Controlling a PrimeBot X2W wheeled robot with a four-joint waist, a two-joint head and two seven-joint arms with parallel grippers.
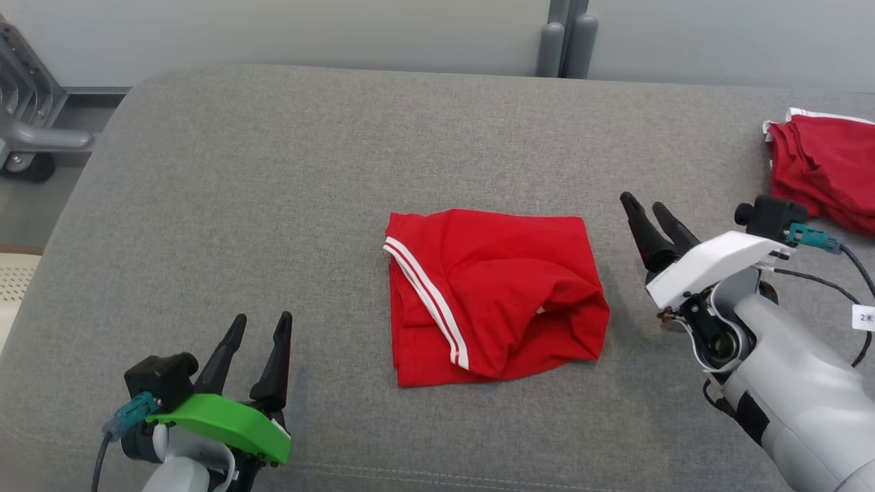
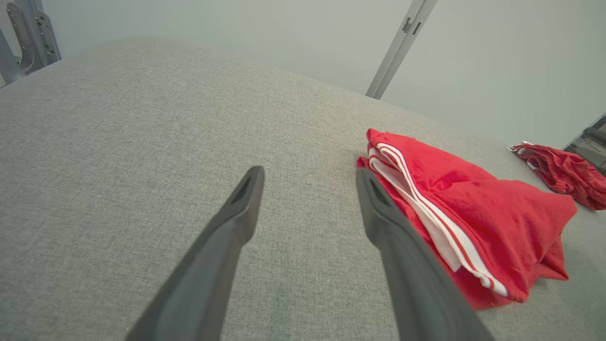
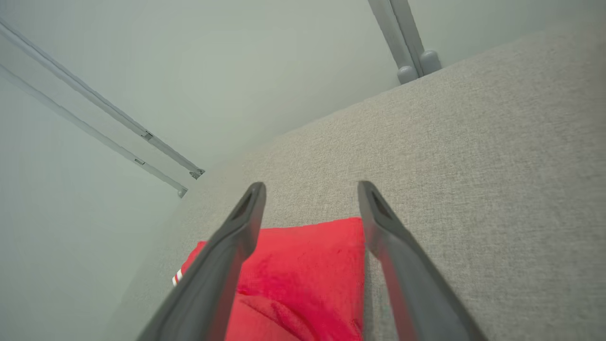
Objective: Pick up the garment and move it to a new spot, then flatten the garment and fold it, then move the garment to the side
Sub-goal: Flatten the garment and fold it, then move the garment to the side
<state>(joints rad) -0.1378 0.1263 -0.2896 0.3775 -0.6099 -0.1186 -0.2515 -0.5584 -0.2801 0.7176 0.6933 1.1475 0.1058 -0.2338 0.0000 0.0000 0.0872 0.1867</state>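
The garment [image 1: 492, 294] is red with white stripes and lies folded into a rough square at the middle of the grey cushioned surface [image 1: 273, 171]. My left gripper [image 1: 263, 319] hovers open near the front left, well apart from the cloth. In the left wrist view the garment [image 2: 473, 213] lies to the right of the open left gripper [image 2: 307, 175]. Open as well, my right gripper [image 1: 646, 201] stands just off the garment's right edge. In the right wrist view the garment [image 3: 307, 274] shows below and between the spread fingers of the right gripper [image 3: 310, 187], without touching them.
A second heap of red cloth [image 1: 827, 164] with white trim lies at the far right of the surface; it appears as red cloth [image 2: 563, 173] in the left wrist view too. A grey metal frame on a wheel [image 1: 27, 130] stands off the left edge. A pale wall runs behind.
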